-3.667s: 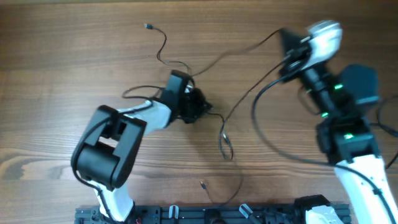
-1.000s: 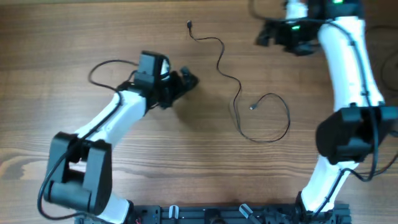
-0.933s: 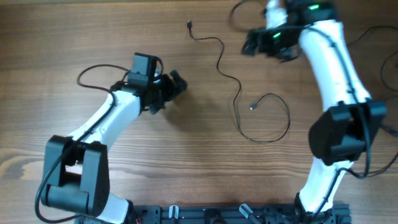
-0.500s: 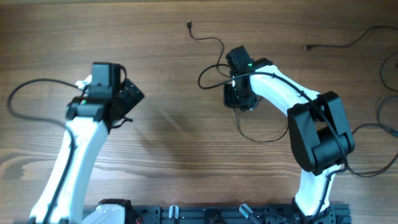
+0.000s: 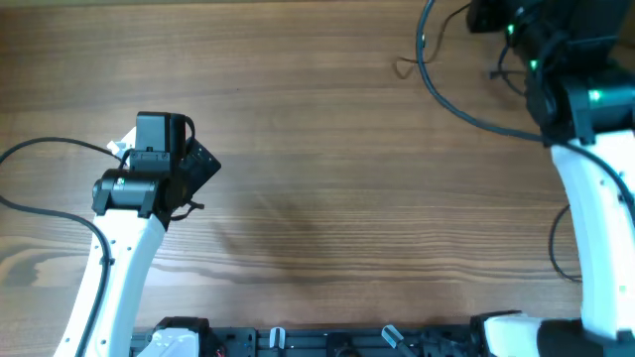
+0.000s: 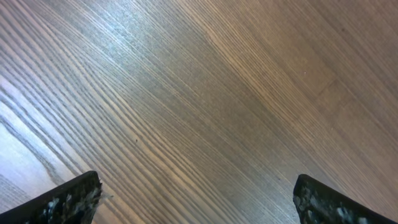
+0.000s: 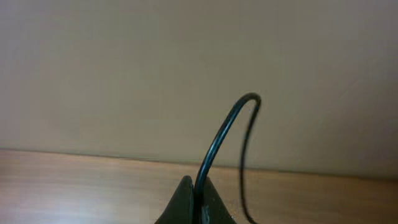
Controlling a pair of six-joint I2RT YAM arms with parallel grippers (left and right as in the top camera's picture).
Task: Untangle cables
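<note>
My right gripper is shut on a thin black cable, which arches up out of the fingertips and drops down again on the right. In the overhead view that gripper is at the far right corner, its fingers hard to make out. A thin cord end and a small plug end show near it. My left gripper is at the left of the table, open wide over bare wood. Both its fingertips are apart with nothing between them.
A thicker black arm wire loops below the right gripper. The left arm's wire curves off the left edge. A black rail runs along the table's front edge. A pale wall stands behind the table.
My right gripper shut on a cable at mid-table and carried it up to the far right corner. The cords no longer lie at mid-table. The left arm pulled back left and opened.
</note>
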